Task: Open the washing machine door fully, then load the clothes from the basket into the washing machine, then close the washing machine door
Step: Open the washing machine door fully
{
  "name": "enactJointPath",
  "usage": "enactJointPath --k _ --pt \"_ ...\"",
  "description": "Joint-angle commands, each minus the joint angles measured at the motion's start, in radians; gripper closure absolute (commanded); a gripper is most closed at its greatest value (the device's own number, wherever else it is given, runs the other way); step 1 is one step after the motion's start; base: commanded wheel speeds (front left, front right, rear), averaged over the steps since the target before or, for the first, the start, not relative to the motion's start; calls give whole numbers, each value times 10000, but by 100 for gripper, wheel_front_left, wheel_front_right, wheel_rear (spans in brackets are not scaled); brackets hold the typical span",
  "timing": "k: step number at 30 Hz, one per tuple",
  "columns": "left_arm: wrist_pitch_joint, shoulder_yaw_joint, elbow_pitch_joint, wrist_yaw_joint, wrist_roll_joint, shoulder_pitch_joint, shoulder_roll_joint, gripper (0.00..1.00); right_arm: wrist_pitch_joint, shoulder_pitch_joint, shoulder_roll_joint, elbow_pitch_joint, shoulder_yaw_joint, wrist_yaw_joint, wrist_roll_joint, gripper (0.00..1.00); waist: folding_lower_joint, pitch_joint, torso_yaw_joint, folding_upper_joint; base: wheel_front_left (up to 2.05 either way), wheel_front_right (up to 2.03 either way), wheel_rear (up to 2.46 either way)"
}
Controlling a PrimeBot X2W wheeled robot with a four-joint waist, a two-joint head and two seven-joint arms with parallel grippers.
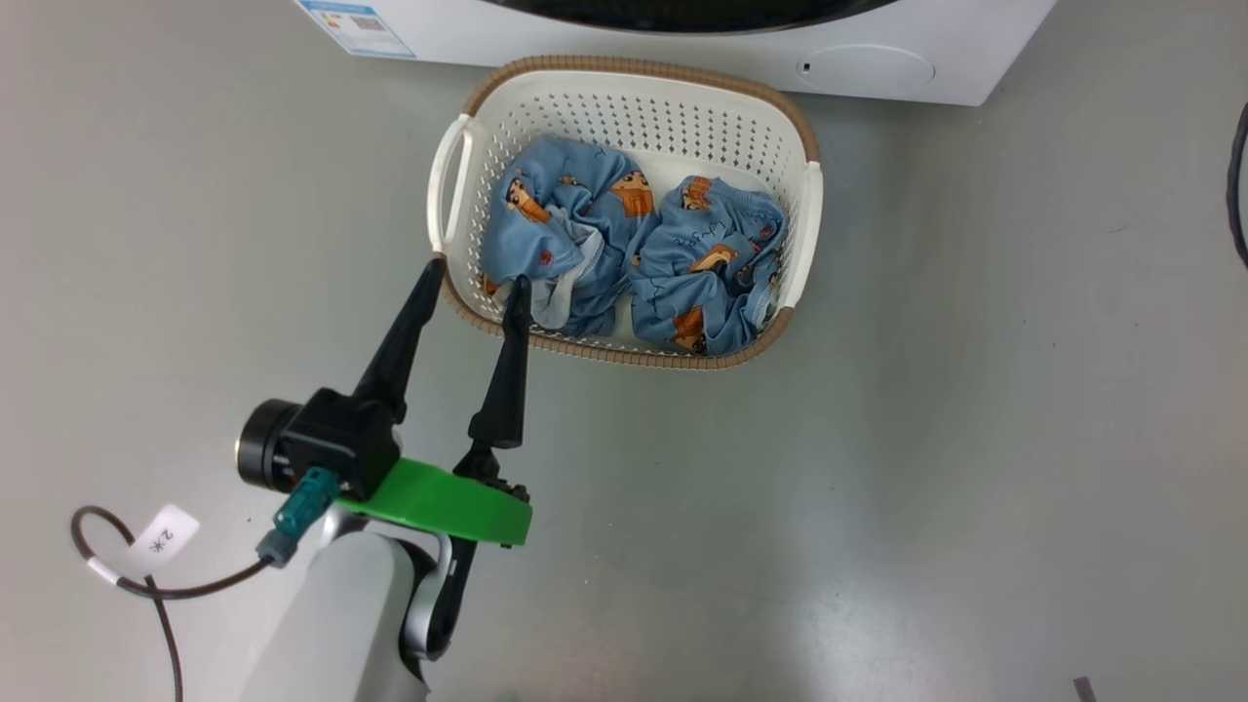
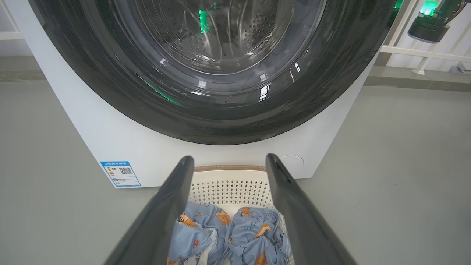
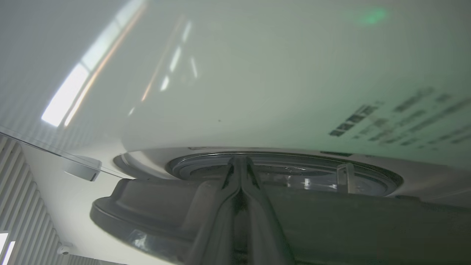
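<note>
The cream basket [image 1: 624, 73] stands on the grey floor just in front of the white washing machine [image 1: 682, 44]. In it lie the light blue clothes [image 1: 624, 253] with orange figures. My left gripper [image 1: 478, 275] is open, its tips straddling the basket's near left corner. In the left wrist view that gripper [image 2: 229, 162] points at the washing machine door [image 2: 220, 121], whose black rim stands off the front, with the basket [image 2: 228, 184] and clothes [image 2: 235, 232] below. My right gripper [image 3: 240, 160] is shut on nothing, its tips at a dark rim beside the machine's white panel [image 3: 257, 73].
A blue energy label [image 1: 356, 24] and a round flap [image 1: 863, 68] sit low on the machine's front. A cable with a white tag [image 1: 161, 534] loops at the lower left, and a black cable [image 1: 1236, 195] shows at the right edge. White railings [image 2: 423, 51] stand behind the machine.
</note>
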Motion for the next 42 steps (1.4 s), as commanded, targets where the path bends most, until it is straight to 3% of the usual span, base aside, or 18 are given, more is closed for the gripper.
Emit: enactJointPath --k 1,12,24,42 --pt "-78 255 -259 80 -50 -185 200 0 129 -323 220 -200 114 16 -130 100 0 15 10 0 0 0 0" --pt "-78 221 -186 126 -90 -175 200 0 903 -210 67 -136 313 16 -232 100 0 -54 -17 0 0 0 0" --pt "-78 235 -37 154 -45 -128 200 0 1956 792 -16 -864 500 16 -191 100 0 -206 -193 0 0 0 0" --pt "-78 339 109 153 -62 53 200 0 3574 3171 377 -3434 502 16 462 100 0 -658 -417 0 0 0 0"
